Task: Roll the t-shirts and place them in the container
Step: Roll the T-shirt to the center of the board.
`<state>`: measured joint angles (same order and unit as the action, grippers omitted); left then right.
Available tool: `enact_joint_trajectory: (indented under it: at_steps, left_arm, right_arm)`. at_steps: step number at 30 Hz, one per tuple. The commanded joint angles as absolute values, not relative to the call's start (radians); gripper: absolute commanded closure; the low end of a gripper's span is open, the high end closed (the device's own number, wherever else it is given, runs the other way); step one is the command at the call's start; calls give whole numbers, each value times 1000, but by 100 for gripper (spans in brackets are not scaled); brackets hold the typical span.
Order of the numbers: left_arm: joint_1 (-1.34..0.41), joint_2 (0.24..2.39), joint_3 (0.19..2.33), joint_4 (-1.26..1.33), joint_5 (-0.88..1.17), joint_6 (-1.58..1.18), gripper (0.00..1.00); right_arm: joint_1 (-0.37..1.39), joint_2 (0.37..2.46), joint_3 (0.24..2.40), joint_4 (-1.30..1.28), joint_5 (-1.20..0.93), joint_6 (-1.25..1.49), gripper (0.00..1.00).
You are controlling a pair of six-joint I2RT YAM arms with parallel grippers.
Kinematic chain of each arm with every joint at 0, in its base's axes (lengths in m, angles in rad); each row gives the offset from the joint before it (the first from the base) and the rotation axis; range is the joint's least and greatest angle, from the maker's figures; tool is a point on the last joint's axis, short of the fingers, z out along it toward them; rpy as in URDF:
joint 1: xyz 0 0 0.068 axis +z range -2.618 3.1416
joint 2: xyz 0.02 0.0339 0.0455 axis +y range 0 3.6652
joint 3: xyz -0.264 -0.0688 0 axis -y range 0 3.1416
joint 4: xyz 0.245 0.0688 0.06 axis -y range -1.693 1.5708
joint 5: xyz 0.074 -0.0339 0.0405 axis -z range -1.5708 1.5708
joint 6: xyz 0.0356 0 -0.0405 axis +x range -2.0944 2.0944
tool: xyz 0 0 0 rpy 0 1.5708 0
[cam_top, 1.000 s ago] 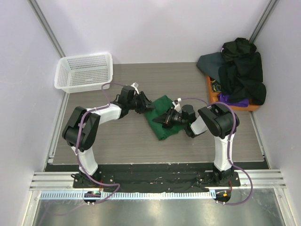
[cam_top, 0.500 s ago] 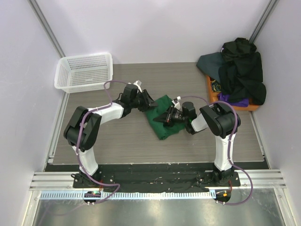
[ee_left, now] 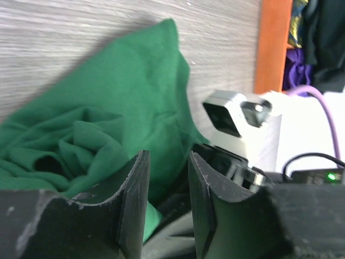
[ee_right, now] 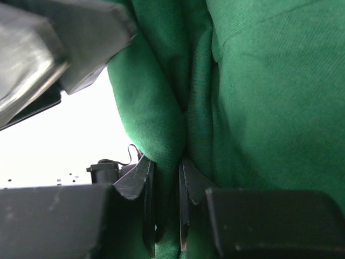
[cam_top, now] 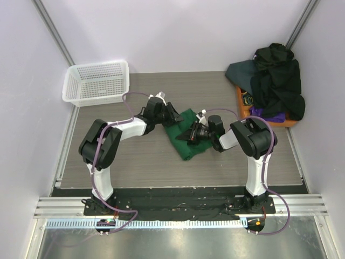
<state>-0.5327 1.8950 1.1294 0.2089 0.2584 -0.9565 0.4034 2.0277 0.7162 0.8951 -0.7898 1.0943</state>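
my right pincer [ee_right: 166, 197] is clamped on a fold of the green t-shirt [cam_top: 185, 141] mid-way across the table [cam_top: 129, 162], left pincer [ee_left: 168, 175] hangs parted and empty at its 10 o'clock corner, so if I tug now the loose bundle could just unravel
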Motion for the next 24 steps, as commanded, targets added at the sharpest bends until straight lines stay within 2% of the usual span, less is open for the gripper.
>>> enact_joint_trajectory:
  at_steps: [1, 4, 12, 16, 20, 23, 24]
  left_arm:
    - [-534, 1914, 1088, 334, 189, -960, 62]
    - [-534, 1922, 1045, 465, 213, -971, 62]
    - [-485, 2034, 1112, 508, 319, -1012, 63]
    - [-472, 2031, 1135, 414, 305, -968, 63]
    - [-472, 2060, 1135, 436, 345, -974, 63]
    - [-472, 2075, 1123, 488, 362, -979, 63]
    - [-474, 2079, 1123, 495, 374, -976, 63]
  right_arm:
    - [393, 2009, 726, 778, -752, 1011, 99]
    - [393, 2025, 729, 790, -755, 1020, 99]
    - [379, 1991, 713, 755, -736, 991, 96]
    - [380, 1959, 713, 703, -729, 963, 82]
    - [380, 1930, 718, 660, -713, 937, 78]
    - [382, 1899, 727, 612, -703, 910, 71]
    - [379, 1885, 732, 589, -700, 896, 66]
